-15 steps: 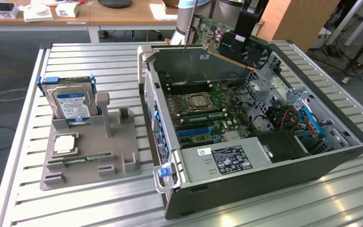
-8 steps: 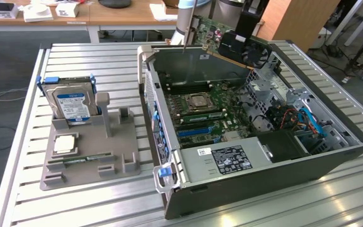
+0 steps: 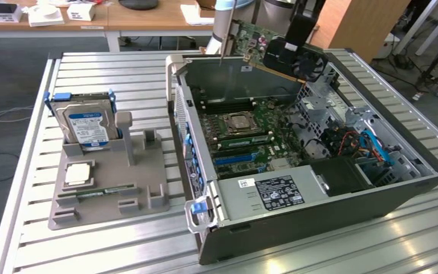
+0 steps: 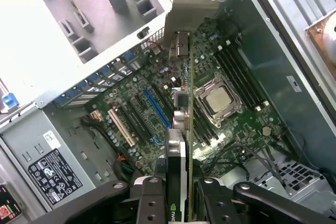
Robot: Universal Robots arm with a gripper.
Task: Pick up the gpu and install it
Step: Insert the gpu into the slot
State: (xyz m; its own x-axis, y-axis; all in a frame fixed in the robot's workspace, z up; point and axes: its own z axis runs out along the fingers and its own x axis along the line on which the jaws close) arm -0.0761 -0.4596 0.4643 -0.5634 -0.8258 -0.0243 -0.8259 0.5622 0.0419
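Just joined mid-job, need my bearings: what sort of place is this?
Probably a lab bench for PC assembly: an open dark grey computer case on a ribbed metal table, a green-and-black gpu card held above it, a grey plastic stand holding a silver hard drive.

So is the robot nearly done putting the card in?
About halfway. Done: the green graphics card with the black fan is up in the gripper. In hand: it hangs above the open dark computer case. Left: it is not in the green motherboard yet.
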